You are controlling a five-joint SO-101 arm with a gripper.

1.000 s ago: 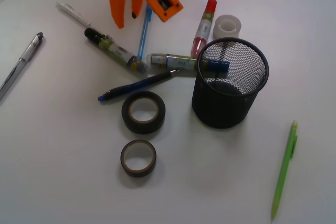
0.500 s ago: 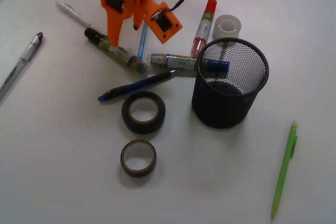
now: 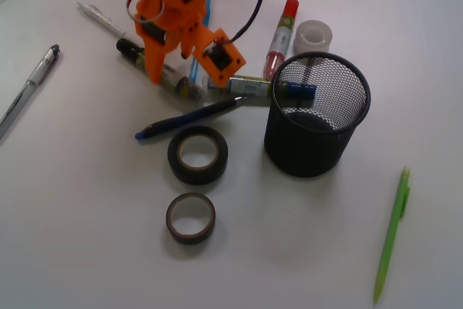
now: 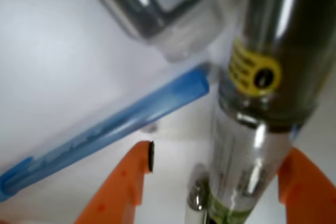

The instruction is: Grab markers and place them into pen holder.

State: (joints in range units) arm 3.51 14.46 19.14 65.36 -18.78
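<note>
Ref. landmark: pen holder [image 3: 317,113], black mesh cup, upright on the table [image 3: 87,236].

Nearest the camera, nothing had changed vs. the frames 1.0 s and 0.5 s before: small tape roll [image 3: 191,218] and larger tape roll [image 3: 197,155] lay front-left of the holder, green pencil [image 3: 391,234] front-right, dark blue pen [image 3: 187,119] to the left. Holder itself had not moved and held no marker.

Mid-depth: blue-capped marker [image 3: 271,89] lay flat against the holder's back-left wall, cap end seen through the mesh; red-capped marker [image 3: 281,37] lay just behind the holder, beside the clear tape roll [image 3: 313,36]. Both untouched.

Change: gripper [image 3: 173,77], well left of the holder, had come down from above the clutter onto the black-capped marker [image 3: 130,50]. In the earlier frames it hung higher and further back; at this moment its orange fingers [image 3: 153,69] straddled the marker's mid-barrel.

Meaning (judgement): approach phase approx. complete, grasp not yet made; 0 of 3 markers placed.

Pose: arm entered from the far edge, gripper pointing steeply down. Wrist view: jaws were apart, one orange finger [image 4: 123,184] each side of the marker barrel [image 4: 247,150], neither pressing it. Thin light-blue pen [image 4: 105,129] lay between the jaws too, so risk of pinching both.
</note>
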